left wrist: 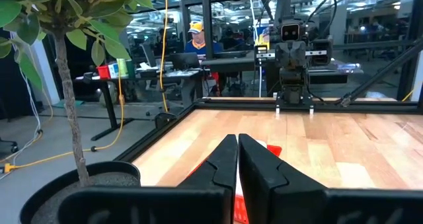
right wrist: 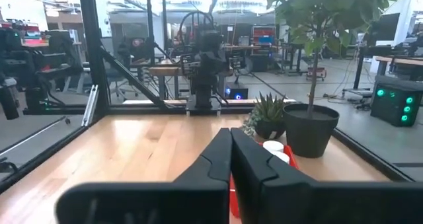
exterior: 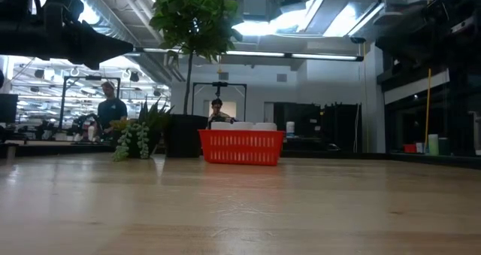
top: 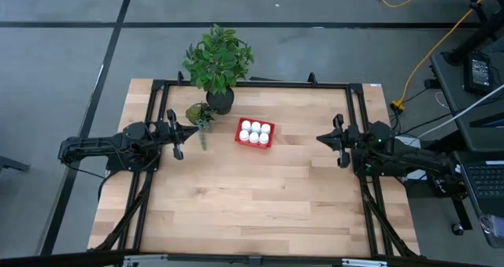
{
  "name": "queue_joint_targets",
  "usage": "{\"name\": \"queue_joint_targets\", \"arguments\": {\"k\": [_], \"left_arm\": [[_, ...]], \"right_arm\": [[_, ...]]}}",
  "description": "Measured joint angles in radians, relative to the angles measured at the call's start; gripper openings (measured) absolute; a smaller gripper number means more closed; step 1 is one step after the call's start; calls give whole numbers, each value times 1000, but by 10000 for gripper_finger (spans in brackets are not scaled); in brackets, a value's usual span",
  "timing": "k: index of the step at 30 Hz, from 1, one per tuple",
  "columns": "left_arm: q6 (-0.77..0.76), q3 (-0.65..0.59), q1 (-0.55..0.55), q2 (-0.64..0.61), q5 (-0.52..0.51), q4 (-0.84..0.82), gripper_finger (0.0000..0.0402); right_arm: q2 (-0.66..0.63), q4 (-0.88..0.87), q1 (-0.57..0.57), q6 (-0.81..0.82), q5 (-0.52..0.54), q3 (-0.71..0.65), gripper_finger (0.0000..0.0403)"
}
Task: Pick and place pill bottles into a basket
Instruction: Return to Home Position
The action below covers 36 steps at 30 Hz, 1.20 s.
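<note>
The red basket stands on the table at the far middle, with several white pill bottles upright inside it. It also shows in the low view, with white caps above its rim. My left gripper is shut and empty at the table's left side, left of the basket. My right gripper is shut and empty at the right side. Each wrist view shows its own shut fingers with part of the basket behind them.
A tall green plant in a black pot stands at the far edge beside the basket, with a small succulent pot to its left, close to my left gripper. Black frame rails border the table. Bare wood lies toward the near edge.
</note>
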Motion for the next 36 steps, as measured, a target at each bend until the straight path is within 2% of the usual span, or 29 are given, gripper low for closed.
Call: {"name": "queue_joint_targets", "arguments": {"k": [9, 28, 31, 36], "left_arm": [[0, 0, 0, 0, 0, 0, 4], [0, 0, 0, 0, 0, -1, 9], [0, 0, 0, 0, 0, -1, 6], [0, 0, 0, 0, 0, -1, 9]], "right_arm": [[0, -4, 0, 182, 0, 0, 18], [-8, -9, 8, 155, 1, 0, 19], [-23, -19, 37, 140, 5, 0, 19], [-50, -15, 171, 105, 26, 0, 19]]}}
